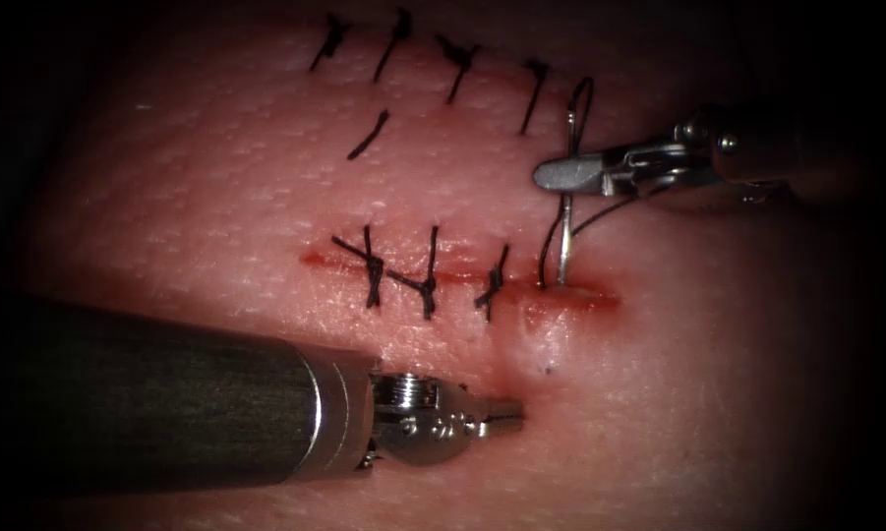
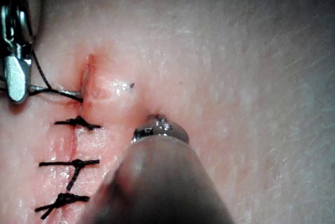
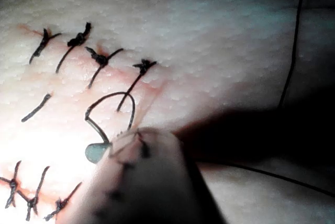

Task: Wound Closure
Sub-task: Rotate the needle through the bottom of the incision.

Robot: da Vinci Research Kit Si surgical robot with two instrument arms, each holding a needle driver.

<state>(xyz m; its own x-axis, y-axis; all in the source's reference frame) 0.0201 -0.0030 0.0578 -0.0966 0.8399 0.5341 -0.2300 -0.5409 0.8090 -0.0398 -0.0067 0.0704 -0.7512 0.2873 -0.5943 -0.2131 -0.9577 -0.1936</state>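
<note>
The cut runs across the tissue, with three dark stitches along its left and middle part. My right tool comes in from the right, shut on the curved needle near the middle of its curve. The needle stands steeply, its tip under the bulging tissue at the cut's right part, just below the cut line. Dark thread loops from the needle's tail. My left tool lies below the cut, shut and holding nothing, its tip against the tissue. In the left wrist view the needle meets the cut short of its end.
A second row of dark stitches crosses the tissue farther back, with one loose-looking stitch below it. Red fluid lines the cut. In the right wrist view a long strand of thread trails away over the tissue.
</note>
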